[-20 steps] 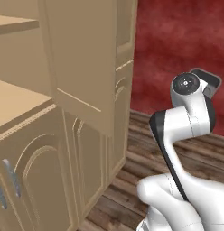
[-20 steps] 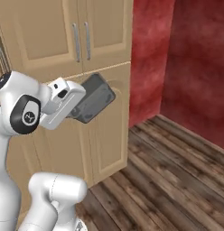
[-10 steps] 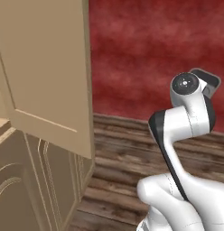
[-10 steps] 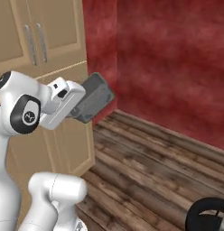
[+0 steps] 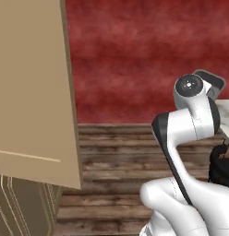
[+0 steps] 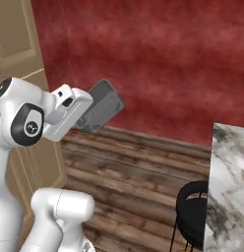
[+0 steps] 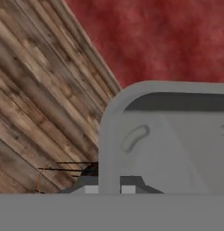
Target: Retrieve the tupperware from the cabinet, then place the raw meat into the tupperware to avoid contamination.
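Above the wooden floor (image 6: pixel 143 167), against the red wall (image 6: pixel 158 59), we see the hand (image 7: pixel 110 187) pinching the rim of the grey tupperware (image 6: pixel 100 106), held tilted in the air. At the left edge stands the cabinet (image 5: pixel 28 92), its upper door swung open. A marble tabletop (image 6: pixel 229 187) sits at right, a black stool (image 6: pixel 193 216) beside it.

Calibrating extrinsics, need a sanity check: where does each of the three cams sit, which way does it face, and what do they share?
Left base view: behind the arm's left, facing the red wall; open cabinet door at left, white arm lower right.
Right base view: behind the right, arm lower left, gripper shut on the grey tupperware; marble counter and black stool at right.
Hand view: on the hand, along the tupperware toward the wood floor.
Shared: wall, floor.
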{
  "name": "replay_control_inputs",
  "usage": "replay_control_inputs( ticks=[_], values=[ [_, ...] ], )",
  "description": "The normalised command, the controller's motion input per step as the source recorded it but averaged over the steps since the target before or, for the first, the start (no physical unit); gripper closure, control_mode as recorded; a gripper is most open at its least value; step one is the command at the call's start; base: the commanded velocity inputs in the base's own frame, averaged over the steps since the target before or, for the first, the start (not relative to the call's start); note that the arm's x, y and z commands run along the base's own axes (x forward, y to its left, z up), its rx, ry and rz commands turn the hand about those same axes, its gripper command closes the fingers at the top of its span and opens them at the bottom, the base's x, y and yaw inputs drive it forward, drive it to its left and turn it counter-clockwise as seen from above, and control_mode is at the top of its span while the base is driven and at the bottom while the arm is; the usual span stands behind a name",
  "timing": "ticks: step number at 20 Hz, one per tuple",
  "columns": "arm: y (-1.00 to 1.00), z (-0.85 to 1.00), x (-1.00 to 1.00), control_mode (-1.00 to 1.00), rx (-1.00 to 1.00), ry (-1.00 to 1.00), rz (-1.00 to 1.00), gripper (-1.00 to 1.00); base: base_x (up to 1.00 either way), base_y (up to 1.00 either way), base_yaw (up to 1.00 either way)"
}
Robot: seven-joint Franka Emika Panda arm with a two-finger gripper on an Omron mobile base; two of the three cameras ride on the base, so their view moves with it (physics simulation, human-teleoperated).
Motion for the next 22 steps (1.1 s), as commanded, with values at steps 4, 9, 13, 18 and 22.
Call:
replay_control_inputs(
  ticks=[4,9,13,18,22],
  values=[
    [0.0,0.0,0.0,1.0,0.0,0.0,0.0,1.0,0.14,0.08,-0.46],
    [0.0,0.0,0.0,1.0,0.0,0.0,0.0,1.0,0.04,0.01,-0.5],
    [0.0,0.0,0.0,1.0,0.0,0.0,0.0,1.0,0.11,0.05,-0.47],
    [0.0,0.0,0.0,1.0,0.0,0.0,0.0,1.0,0.43,0.24,-0.38],
    [0.0,0.0,0.0,1.0,0.0,0.0,0.0,1.0,0.35,0.2,-0.41]
  ],
)
